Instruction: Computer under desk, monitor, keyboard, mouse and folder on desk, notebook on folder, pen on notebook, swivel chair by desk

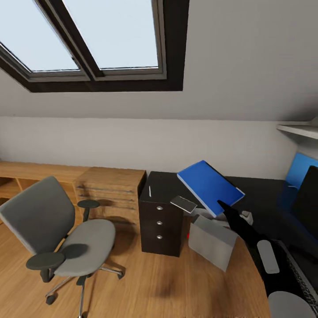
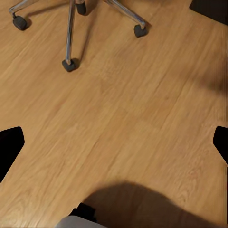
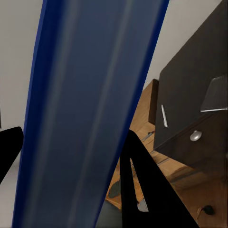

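Note:
My right gripper (image 1: 220,204) is shut on the bright blue folder (image 1: 210,186) and holds it tilted in the air above the black desk (image 1: 260,194). In the right wrist view the folder (image 3: 90,104) stands between the fingers of the right gripper (image 3: 71,166). On the desk's left end lie the thin white pen (image 1: 149,191) and the dark grey notebook (image 1: 183,204). The computer (image 1: 213,241) leans beside the drawers. The monitor (image 1: 308,201) is at the right edge. The swivel chair (image 1: 57,234) stands at the left, its seat bare. My left gripper (image 2: 114,145) is open over the floor.
A light wooden drawer unit (image 1: 110,187) stands between chair and desk. A blue wall panel (image 1: 300,170) and a shelf (image 1: 300,129) are at the far right. The chair's chrome base with castors (image 2: 71,64) is near the left gripper. Wooden floor (image 1: 154,282) lies in front.

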`<state>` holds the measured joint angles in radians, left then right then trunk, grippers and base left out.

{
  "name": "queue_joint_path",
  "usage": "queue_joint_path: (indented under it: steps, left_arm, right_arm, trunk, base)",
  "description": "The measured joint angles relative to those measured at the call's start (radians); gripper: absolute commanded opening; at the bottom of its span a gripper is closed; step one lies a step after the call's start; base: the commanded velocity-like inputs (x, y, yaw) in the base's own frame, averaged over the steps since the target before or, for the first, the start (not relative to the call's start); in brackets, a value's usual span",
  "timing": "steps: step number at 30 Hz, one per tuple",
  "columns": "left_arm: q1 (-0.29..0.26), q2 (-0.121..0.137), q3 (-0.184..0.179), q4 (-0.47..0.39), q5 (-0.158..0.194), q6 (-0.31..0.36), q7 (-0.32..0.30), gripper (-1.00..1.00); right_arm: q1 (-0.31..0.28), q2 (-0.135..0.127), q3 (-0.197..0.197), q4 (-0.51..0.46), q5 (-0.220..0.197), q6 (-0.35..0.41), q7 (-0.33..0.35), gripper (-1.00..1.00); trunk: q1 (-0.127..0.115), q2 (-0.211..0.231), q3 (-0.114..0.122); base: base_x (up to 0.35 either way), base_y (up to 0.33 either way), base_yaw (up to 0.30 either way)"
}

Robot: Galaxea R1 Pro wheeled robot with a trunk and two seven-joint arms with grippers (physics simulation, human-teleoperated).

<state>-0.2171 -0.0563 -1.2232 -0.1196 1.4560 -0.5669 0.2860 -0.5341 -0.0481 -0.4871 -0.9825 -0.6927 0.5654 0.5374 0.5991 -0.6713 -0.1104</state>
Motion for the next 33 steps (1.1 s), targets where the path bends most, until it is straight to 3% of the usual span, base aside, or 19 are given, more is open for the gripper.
queue_joint_path:
  steps: [7, 20, 33]
  left_arm:
    - [0.000, 0.000, 0.000, 0.000, 0.000, 0.000, -0.002, 1.00]
    - [0.000, 0.000, 0.000, 0.001, 0.000, 0.000, -0.002, 1.00]
    - [0.000, 0.001, 0.000, 0.001, 0.000, -0.001, -0.002, 1.00]
  right_arm:
    - [0.000, 0.002, 0.000, 0.001, 0.000, 0.000, 0.000, -1.00]
    - [0.000, 0.006, 0.000, 0.001, 0.001, 0.000, 0.000, -1.00]
    - [0.000, 0.006, 0.000, 0.001, 0.001, 0.001, 0.000, -1.00]
  trunk:
    - [0.000, 0.000, 0.000]
    - [0.000, 0.000, 0.000]
    - [0.000, 0.000, 0.002]
  base:
    - [0.028, 0.000, -0.294]
    - [0.217, 0.000, -0.294]
    - [0.009, 0.000, -0.224]
